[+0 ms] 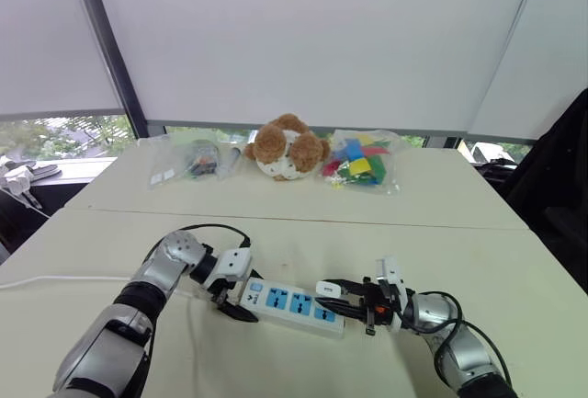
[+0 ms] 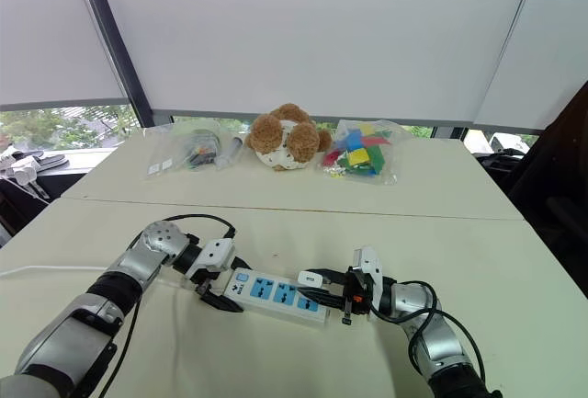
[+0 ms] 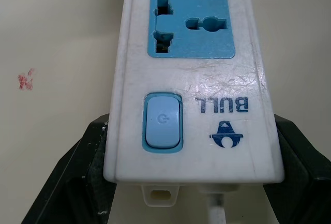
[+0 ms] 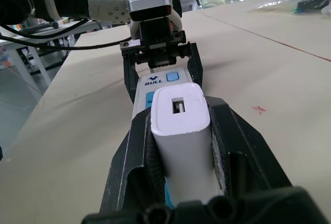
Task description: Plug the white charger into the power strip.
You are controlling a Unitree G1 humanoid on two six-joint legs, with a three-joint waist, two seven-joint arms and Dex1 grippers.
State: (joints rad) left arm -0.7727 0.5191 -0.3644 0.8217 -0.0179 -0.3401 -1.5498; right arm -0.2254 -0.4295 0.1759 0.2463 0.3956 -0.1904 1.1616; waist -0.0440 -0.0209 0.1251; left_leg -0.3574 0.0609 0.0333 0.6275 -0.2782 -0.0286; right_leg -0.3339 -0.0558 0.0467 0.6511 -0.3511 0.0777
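On a pale table (image 1: 303,233), the left gripper (image 1: 236,301) is clamped around the switch end of a white power strip (image 1: 292,303) with blue sockets. At the strip's right end, the right gripper (image 1: 342,293) squeezes the white charger (image 1: 328,289) between its 2 black fingers, just over the strip. Well behind sit a teddy bear (image 1: 287,148) and a bag of coloured blocks (image 1: 360,163).
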